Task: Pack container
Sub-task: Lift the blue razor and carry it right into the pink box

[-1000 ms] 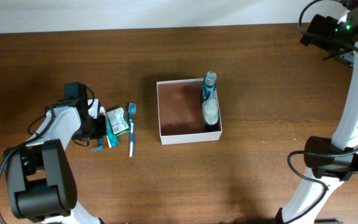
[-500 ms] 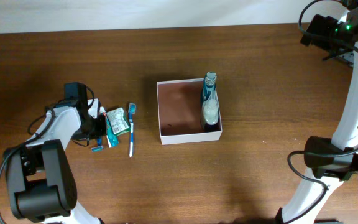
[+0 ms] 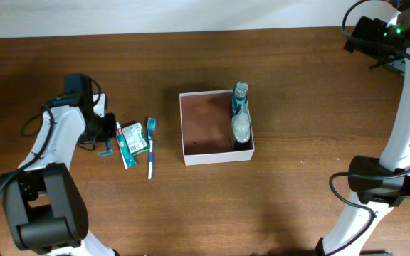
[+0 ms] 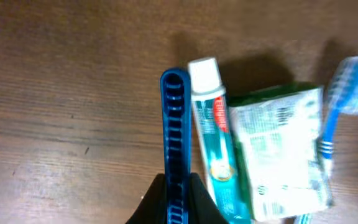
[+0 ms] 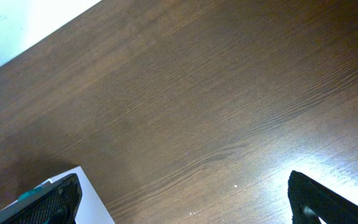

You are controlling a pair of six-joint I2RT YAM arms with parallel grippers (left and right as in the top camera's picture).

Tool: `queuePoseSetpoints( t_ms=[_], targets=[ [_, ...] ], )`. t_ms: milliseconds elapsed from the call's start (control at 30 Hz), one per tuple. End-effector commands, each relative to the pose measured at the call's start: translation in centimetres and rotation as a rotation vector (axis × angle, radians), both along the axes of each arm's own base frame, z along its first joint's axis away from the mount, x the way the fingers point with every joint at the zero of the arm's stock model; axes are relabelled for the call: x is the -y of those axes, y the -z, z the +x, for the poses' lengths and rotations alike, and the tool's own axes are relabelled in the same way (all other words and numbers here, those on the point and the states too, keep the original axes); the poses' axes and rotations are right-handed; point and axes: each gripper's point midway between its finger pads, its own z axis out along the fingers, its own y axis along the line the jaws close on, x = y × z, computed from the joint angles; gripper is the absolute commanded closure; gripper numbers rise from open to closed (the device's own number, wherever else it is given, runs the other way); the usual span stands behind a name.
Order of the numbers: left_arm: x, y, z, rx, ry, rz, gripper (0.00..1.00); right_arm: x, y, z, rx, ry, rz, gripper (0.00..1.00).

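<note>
Closest in, the left gripper (image 4: pixel 176 202): its jaws are pinching the near end of a blue ridged stick (image 4: pixel 174 124) that pokes straight out ahead of them. I honestly can't tell what the thing is. Just beside it there's a toothpaste tube (image 4: pixel 210 137) running parallel, white cap pointing away. Next comes a green packet (image 4: pixel 278 149) touching the tube, then a blue toothbrush (image 4: pixel 337 112) on the packet's far side, pretty blurry.

You only get the grip from the left wrist view. In the overhead the arm hides most of it, but that view is the only one showing the whole layout.

The container (image 3: pixel 216 156) sits mid-tabletop (image 3: pixel 297 199), past the toothbrush from the left jaws and well apart from them. Its reddish-brown floor is mostly bare. The bottles (image 3: pixel 240 117) lie end to end along the wall on the right arm's side.

Furthest out, the right gripper (image 5: pixel 184 180) is off near the back edge on its own side, well away from the container. Its jaws are spread wide over bare wood. Its wrist view just catches a white corner of the container at the lower edge, next to one finger.
</note>
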Motion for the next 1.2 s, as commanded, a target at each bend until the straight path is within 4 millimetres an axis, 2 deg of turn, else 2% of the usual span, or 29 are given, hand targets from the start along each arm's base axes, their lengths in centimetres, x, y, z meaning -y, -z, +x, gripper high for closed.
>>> queuePoseSetpoints(
  t_ms=[0, 33, 67, 267, 367, 467, 533, 633, 867, 1033, 1167],
  targets=[
    [2.4, -3.1, 1.4, 0.071, -0.001, -0.033, 0.99, 0.2, -0.6, -0.5, 0.007, -0.001, -0.013, 0.01],
    [3.2, -3.6, 1.7, 0.081, 0.018, -0.037, 0.99, 0.2, -0.6, -0.5, 0.007, -0.001, -0.013, 0.02],
    [5.1, -5.1, 2.5, 0.109, 0.068, -0.037, 0.99, 0.2, -0.6, -0.5, 0.007, -0.001, -0.013, 0.02],
    [13.0, -11.5, 5.4, 0.272, 0.253, -0.054, 0.99, 0.2, -0.6, -0.5, 0.008, -0.001, -0.013, 0.02],
    [16.7, -14.6, 6.3, 0.361, 0.294, -0.064, 0.99, 0.2, -0.6, -0.5, 0.007, -0.001, -0.013, 0.01],
    [19.2, -16.4, 6.3, 0.404, 0.286, -0.083, 0.99, 0.2, -0.6, -0.5, 0.007, -0.001, -0.013, 0.01],
    [20.6, -16.4, 5.8, 0.397, 0.242, -0.12, 0.99, 0.2, -0.6, -0.5, 0.007, -0.001, -0.013, 0.02],
    [22.1, -15.5, 5.0, 0.355, 0.189, -0.152, 0.99, 0.2, -0.6, -0.5, 0.008, -0.001, -0.013, 0.02],
    [25.5, -12.7, 3.6, 0.274, 0.229, -0.162, 0.99, 0.2, -0.6, -0.5, 0.007, -0.001, -0.013, 0.02],
    [26.5, -10.9, 2.5, 0.21, 0.253, -0.142, 0.99, 0.2, -0.6, -0.5, 0.008, -0.001, -0.013, 0.02],
    [26.5, -9.5, 2.4, 0.168, 0.204, -0.141, 0.99, 0.2, -0.6, -0.5, 0.008, -0.001, -0.013, 0.02]
  ],
)
